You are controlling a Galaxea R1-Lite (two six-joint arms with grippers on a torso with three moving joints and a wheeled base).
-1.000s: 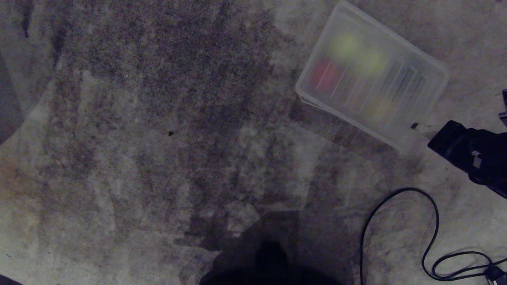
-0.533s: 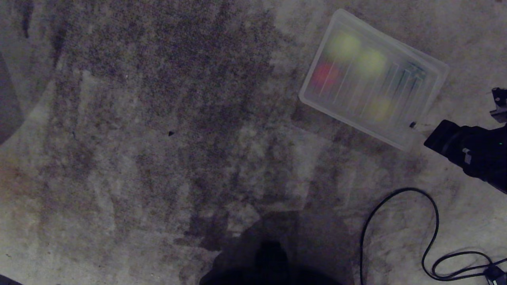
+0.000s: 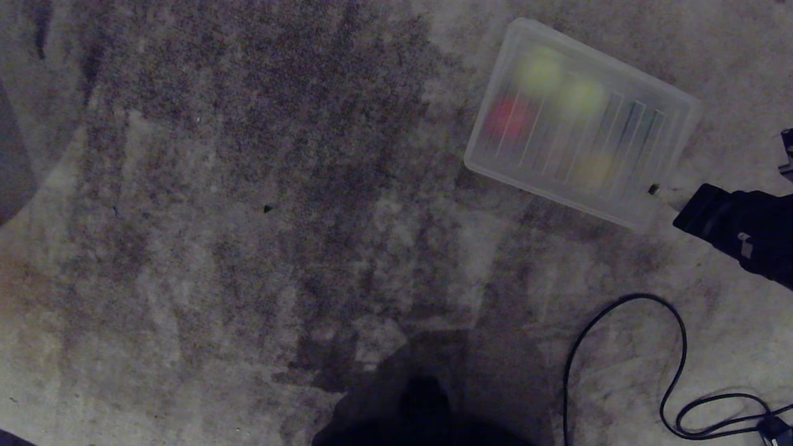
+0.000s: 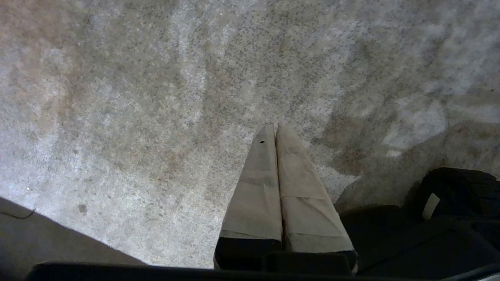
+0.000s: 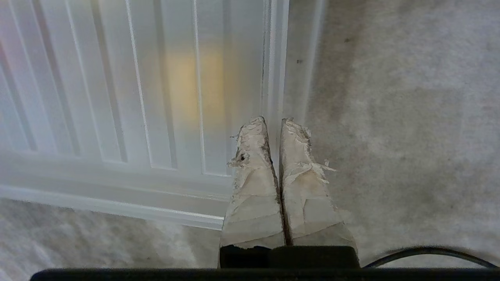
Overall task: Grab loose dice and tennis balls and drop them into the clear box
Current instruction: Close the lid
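Note:
A flat ribbed clear lid [image 3: 619, 130] lies tilted on the carpet at the far right. Blurred through it show two yellow-green tennis balls [image 3: 540, 69] [image 3: 582, 96], a red die [image 3: 509, 116] and a yellow die [image 3: 593, 168]. The clear box is beneath the lid and I cannot separate its walls from it. My right gripper [image 3: 653, 191] comes in from the right edge, shut on the lid's near right rim [image 5: 275, 78]. In the right wrist view the rim runs between the taped fingertips [image 5: 254, 132] of the right gripper [image 5: 274, 121]. My left gripper [image 4: 275, 127] hangs shut over bare carpet.
A black cable [image 3: 619, 300] loops on the stained grey carpet [image 3: 248, 217] near the right gripper and runs to a plug [image 3: 774, 427] at the near right corner. The robot's dark body [image 3: 421, 409] shows at the near middle edge.
The lid has swung a little with the right gripper on its rim: its far corner has come left and nearer. The right wrist has shifted slightly. Nothing else has moved.

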